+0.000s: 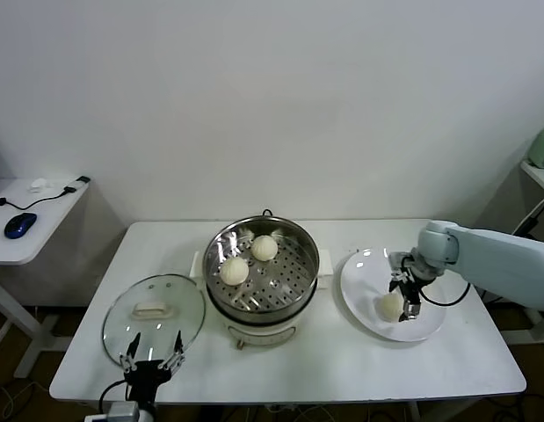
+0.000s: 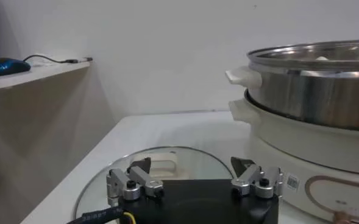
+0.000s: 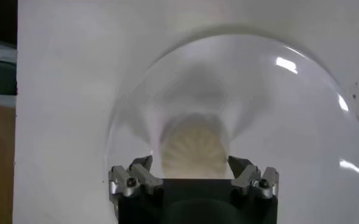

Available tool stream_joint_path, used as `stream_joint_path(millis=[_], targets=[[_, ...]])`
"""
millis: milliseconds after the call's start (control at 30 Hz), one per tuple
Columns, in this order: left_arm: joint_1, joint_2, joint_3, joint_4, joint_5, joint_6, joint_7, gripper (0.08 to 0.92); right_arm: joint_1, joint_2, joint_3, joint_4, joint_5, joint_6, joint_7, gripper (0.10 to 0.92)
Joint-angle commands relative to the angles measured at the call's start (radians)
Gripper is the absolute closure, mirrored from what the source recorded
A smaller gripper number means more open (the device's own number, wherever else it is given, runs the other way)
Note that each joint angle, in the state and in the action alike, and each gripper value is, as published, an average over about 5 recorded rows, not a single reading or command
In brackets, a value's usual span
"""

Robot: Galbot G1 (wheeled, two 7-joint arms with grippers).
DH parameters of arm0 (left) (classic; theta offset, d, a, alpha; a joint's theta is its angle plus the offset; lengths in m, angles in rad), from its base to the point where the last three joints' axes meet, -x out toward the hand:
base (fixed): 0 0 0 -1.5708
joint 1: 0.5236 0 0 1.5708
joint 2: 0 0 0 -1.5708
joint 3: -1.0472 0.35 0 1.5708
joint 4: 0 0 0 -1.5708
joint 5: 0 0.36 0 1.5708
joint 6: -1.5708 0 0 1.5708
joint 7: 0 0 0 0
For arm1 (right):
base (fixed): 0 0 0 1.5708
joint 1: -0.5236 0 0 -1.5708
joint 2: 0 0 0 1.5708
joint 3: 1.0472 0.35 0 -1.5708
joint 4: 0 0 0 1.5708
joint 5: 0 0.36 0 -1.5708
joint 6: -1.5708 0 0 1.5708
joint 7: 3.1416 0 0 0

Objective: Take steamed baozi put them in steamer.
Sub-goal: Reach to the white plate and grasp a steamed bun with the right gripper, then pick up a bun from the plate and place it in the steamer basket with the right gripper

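Baozi on plate: one pleated bun (image 1: 391, 306) lies on the white plate (image 1: 364, 272), right of the steamer.
Baozi in steamer: two buns (image 1: 235, 271) rest on the perforated tray of the steamer (image 1: 300, 283), mid tabletop (image 1: 342, 369).
Right tool (image 1: 407, 299): down over the plate bun, jaws apart, one finger on each side, not yet gripping.
Grip advice: centre the bun, close gently at its widest part, lift straight up before crossing.
Left tool (image 1: 152, 353): open, idle above the glass lid (image 1: 153, 309).
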Motion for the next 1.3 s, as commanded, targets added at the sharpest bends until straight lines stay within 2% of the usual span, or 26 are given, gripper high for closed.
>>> stream_joint_path(millis=[33, 233, 433, 567, 700, 900, 1000, 1100, 1200, 1300], targets=[[0.000, 0.001, 0.000, 0.003, 0.001, 0.000, 0.000, 0.177, -0.046, 0.006, 0.038, -0.025, -0.026, -0.008, 0.018, 0.254], [-0.002, 0.001, 0.000, 0.003, 0.000, 0.001, -0.001, 0.177, 0.010, -0.005, 0.018, 0.003, -0.022, -0.007, 0.003, 0.386], [-0.001, 0.000, 0.005, -0.006, 0.004, 0.005, -0.001, 0.177, 0.304, 0.019, -0.121, 0.065, 0.051, 0.049, -0.065, 0.414], [0.001, 0.003, 0.007, -0.011, 0.008, 0.007, 0.000, 0.177, 0.571, 0.132, -0.234, 0.057, 0.118, 0.158, -0.142, 0.414], [0.006, 0.007, 0.013, -0.021, 0.017, 0.009, 0.002, 0.177, 0.745, 0.276, -0.212, 0.077, 0.195, 0.258, -0.197, 0.414], [0.013, 0.012, 0.017, -0.026, 0.028, 0.011, 0.003, 0.177, 0.757, 0.472, -0.054, 0.206, 0.220, 0.426, -0.198, 0.414], [0.015, 0.011, 0.017, -0.027, 0.032, 0.010, 0.002, 0.177, 0.689, 0.526, -0.020, 0.276, 0.176, 0.538, -0.201, 0.414], [0.022, 0.011, 0.016, -0.030, 0.033, 0.009, 0.001, 0.177, 0.600, 0.544, -0.020, 0.310, 0.057, 0.654, -0.199, 0.414], [0.031, 0.012, 0.012, -0.033, 0.033, 0.008, 0.000, 0.177, 0.511, 0.554, -0.025, 0.301, -0.087, 0.766, -0.182, 0.414], [0.036, 0.013, 0.007, -0.037, 0.031, 0.008, -0.001, 0.177, 0.442, 0.563, -0.033, 0.277, -0.162, 0.811, -0.156, 0.414]])
